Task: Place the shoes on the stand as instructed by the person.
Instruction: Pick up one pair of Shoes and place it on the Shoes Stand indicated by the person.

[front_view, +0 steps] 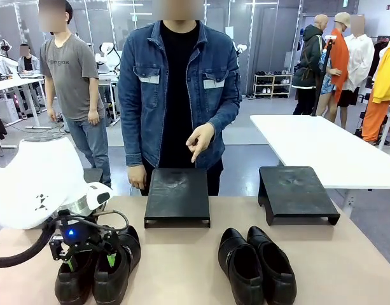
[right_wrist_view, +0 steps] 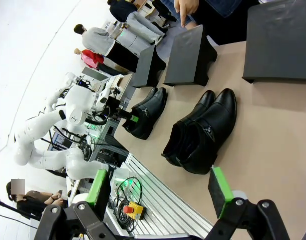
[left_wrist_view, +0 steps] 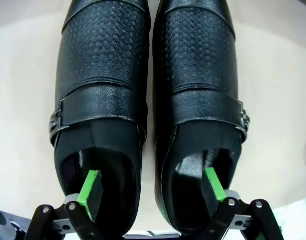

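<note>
the left pincer [left_wrist_view: 150, 177] is held spread wide, one green pad [left_wrist_view: 90, 187] lowered into each heel opening of the near-left pair of shoes [left_wrist_view: 103, 75]. from there, it is judged, both inner walls can be pinched together and the pair lifted as one. nothing is clamped yet. the person's hand [front_view: 200, 141] is pointed down at the middle stand, presumably marking the destination. the right stand [front_view: 298, 190] is seen bare. the second pair [front_view: 255, 264] is set on the tabletop [front_view: 182, 267], nearer that stand. the right pincer [right_wrist_view: 157, 175] is held apart and empty near the tabletop's edge. the toes are cut off in the left wrist view, and how deep the pads sit cannot be made out.
</note>
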Robot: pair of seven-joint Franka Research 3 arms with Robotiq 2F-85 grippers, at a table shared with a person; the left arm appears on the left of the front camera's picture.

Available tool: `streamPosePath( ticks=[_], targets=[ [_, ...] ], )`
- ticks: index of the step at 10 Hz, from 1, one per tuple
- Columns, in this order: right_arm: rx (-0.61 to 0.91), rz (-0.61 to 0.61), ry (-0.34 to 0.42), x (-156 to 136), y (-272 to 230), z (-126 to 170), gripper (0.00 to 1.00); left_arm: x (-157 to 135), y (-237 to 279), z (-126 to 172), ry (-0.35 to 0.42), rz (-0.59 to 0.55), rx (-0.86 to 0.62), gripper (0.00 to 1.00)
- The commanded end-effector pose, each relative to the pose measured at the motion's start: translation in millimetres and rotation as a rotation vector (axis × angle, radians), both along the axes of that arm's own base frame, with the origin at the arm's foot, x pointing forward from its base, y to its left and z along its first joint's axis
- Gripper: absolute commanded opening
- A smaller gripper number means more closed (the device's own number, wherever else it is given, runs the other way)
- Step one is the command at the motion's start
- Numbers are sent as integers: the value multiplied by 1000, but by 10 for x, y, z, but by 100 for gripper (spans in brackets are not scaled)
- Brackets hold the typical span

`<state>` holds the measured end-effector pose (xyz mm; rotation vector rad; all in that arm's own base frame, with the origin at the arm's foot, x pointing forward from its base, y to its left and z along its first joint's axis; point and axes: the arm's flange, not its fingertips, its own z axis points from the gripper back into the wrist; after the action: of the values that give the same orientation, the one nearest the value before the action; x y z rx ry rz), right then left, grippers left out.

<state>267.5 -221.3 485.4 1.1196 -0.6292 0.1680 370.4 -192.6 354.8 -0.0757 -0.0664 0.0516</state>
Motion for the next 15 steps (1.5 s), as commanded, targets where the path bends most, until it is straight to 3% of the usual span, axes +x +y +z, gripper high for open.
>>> streamPosePath(
  ticks=[1, 2, 3, 5, 8, 9, 12, 13, 15],
  targets=[
    [6, 3, -23, 2, -8, 15, 100, 68, -21, -114, -39, 1, 5, 100],
    [6, 3, -23, 2, -8, 15, 100, 97, 19, -96, -72, 22, 21, 81],
    [6, 3, -23, 2, -8, 15, 100, 102, 39, -87, -75, 23, 33, 41],
    [6, 3, -23, 2, -8, 15, 100, 92, 30, -127, -62, 13, 51, 0],
    [6, 3, -23, 2, -8, 15, 100, 102, 15, -94, -72, 2, 76, 3],
    [6, 3, -23, 2, -8, 15, 100, 99, 3, -69, -75, -6, 79, 0],
    [6, 3, -23, 2, -8, 15, 100, 90, -50, 152, -112, -28, 82, 0],
    [6, 3, -23, 2, -8, 15, 100, 72, -78, 310, -124, -39, 74, 0],
    [6, 3, -23, 2, -8, 15, 100, 18, -202, 908, -214, -71, 22, 0]
  ],
)
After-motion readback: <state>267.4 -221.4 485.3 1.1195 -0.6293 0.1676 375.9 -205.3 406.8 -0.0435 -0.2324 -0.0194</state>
